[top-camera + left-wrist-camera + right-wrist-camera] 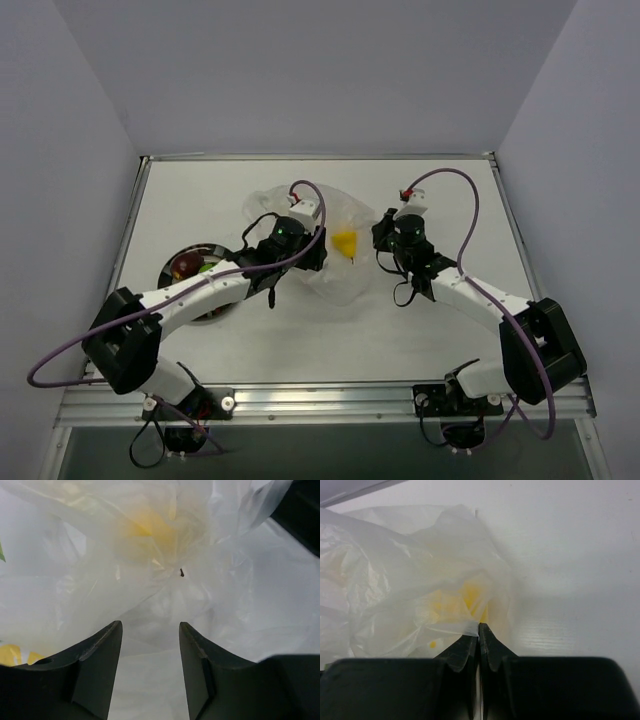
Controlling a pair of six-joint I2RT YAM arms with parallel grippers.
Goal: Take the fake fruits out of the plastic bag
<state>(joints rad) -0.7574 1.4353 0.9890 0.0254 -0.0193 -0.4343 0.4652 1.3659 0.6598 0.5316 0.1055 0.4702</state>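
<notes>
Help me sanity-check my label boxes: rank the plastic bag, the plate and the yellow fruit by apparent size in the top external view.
1. plastic bag, largest.
2. plate, clearly smaller, though the left arm covers part of it.
3. yellow fruit, seen through the bag, by far the smallest.

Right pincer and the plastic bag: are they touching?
Touching. The right wrist view shows the right pincer shut on an edge of the plastic bag.

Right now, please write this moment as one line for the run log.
left gripper: open, over plastic bag | right gripper: shut on bag edge | yellow fruit: inside bag | task: not finished
</notes>
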